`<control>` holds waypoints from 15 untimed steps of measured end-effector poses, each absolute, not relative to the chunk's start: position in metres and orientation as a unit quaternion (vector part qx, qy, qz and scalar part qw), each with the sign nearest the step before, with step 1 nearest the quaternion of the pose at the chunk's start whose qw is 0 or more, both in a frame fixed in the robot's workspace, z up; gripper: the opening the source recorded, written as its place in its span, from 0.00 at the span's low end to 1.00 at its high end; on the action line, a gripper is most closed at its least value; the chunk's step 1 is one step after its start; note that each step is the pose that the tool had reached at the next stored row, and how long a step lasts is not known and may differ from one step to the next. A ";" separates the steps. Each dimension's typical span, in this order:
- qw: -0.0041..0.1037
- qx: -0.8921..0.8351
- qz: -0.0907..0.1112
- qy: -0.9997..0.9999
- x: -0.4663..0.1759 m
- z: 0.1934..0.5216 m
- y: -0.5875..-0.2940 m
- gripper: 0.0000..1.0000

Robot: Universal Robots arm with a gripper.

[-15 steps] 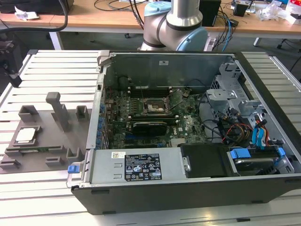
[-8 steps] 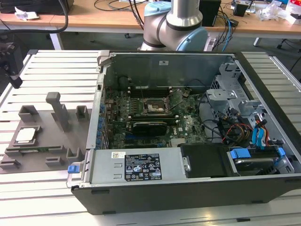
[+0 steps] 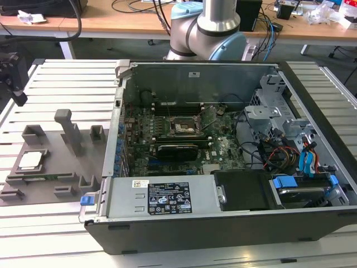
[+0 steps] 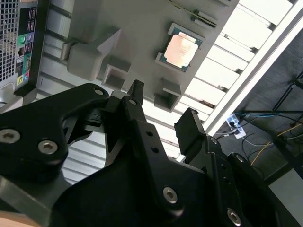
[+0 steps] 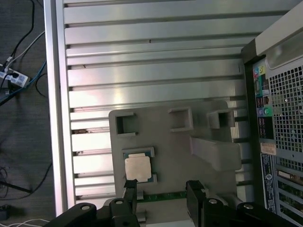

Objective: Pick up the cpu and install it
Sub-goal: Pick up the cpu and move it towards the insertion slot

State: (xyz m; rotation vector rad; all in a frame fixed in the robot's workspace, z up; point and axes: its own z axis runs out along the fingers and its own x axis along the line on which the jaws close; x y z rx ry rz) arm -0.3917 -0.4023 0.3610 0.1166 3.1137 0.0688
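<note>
Hovering with its two black fingers spread and empty, the end effector [image 5: 162, 189] hangs over the cpu [image 5: 138, 167], which lies flat in a recess of the grey tray [image 5: 180, 146] on the slatted worktop [image 5: 142, 52]. The exterior view adds the open computer case [image 3: 223, 139] beside the tray, with the motherboard socket [image 3: 183, 125] inside it.

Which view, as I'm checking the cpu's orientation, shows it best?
The second wrist view: the cpu appears largest and unobstructed. The first wrist view shows it smaller, the exterior view small and oblique.
</note>
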 end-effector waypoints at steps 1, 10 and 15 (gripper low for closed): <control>0.012 0.037 0.022 0.999 -0.392 0.361 -0.402 0.55; 0.012 0.037 0.022 0.999 -0.392 0.356 -0.402 0.55; 0.012 0.037 0.022 0.999 -0.392 0.353 -0.402 0.55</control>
